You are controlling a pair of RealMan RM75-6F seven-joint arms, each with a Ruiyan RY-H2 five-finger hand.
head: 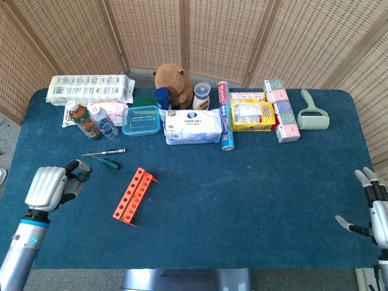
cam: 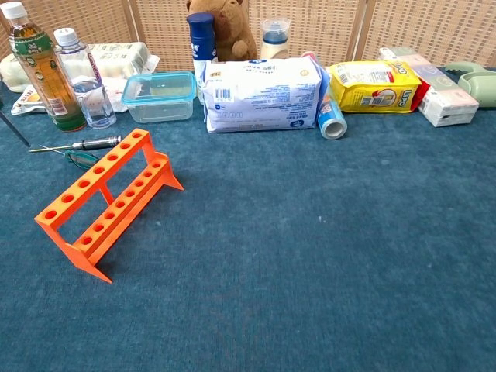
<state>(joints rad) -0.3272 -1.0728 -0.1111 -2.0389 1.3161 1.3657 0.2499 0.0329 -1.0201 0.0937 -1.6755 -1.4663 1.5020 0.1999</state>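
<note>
one orange rack (head: 134,195) lay on the blue table (head: 242,194), its long axis running from 7 to 1 o'clock. at its 9 o'clock, well apart, the left hand (head: 51,186) hung with fingers curled in; whether they pinched anything i could not tell. two screwdrivers (head: 104,153) lay at the rack's 11 o'clock. far at 3 o'clock, the right hand (head: 374,209) was spread and empty, much farther off.

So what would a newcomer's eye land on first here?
Probably the orange rack, alone on the blue table at front left, with two small screwdrivers lying behind it. Next, the crowded back row: brown plush toy, white wipes pack, yellow bag. The left hand hangs, fingers curled, over the left part of the table.
</note>
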